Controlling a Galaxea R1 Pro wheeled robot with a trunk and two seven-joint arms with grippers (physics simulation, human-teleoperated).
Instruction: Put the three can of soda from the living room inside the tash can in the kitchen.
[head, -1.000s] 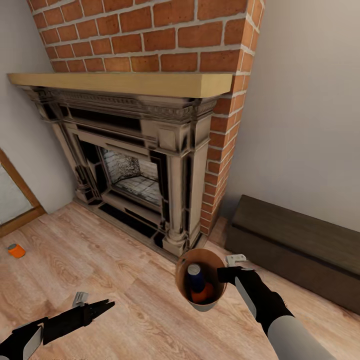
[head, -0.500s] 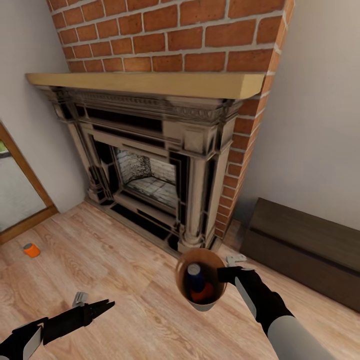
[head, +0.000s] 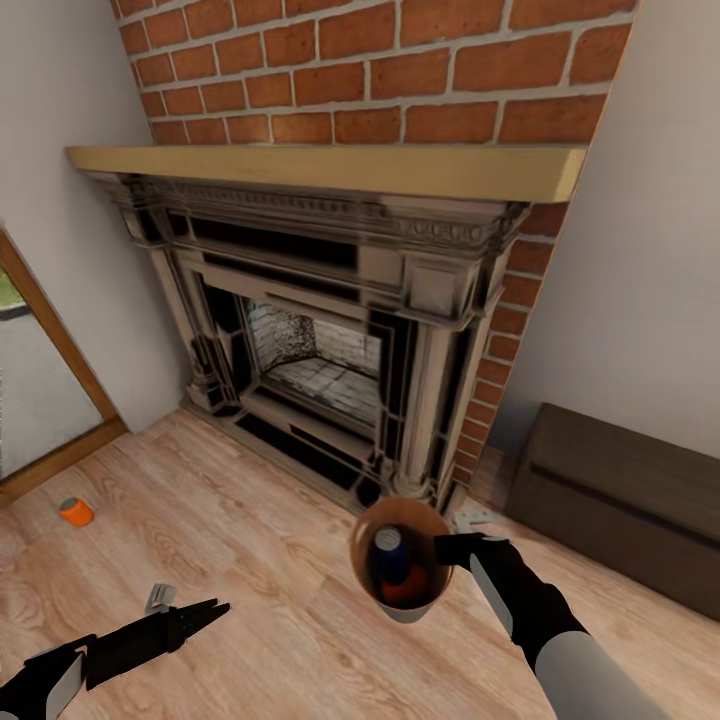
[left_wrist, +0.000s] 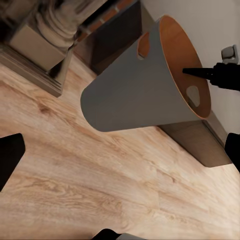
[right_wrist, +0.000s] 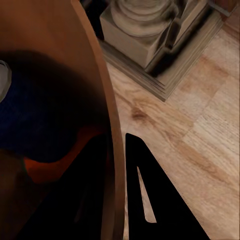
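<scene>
Surroundings: ornate grey-and-black carved fireplace under a pale wooden mantel shelf and red brick chimney breast, at 12 o'clock in the head view. Long low dark brown bench against the wall at 3 o'clock. Light wood plank floor throughout. Wood-framed glass door at 9 o'clock.
Obstructions: fireplace base column stands just beyond the bin; bench close behind it in the left wrist view.
Bin: small round tapered bin, pale grey outside, glossy orange-brown inside, held off the floor, tilted, at 6 o'clock of the fireplace. Hand-hole cutouts in the wall near the rim.
Bin contents: dark blue soda can with silvery top leaning inside; orange soda can below it, partly hidden.
Loose can: second orange soda can on the floor at 9 o'clock, near the door, well apart from both arms.
Right gripper: pinched on the bin's rim, one finger inside the wall, one outside.
Left gripper: black fingers spread wide open, holding nothing, low above the floor at 7 o'clock.
</scene>
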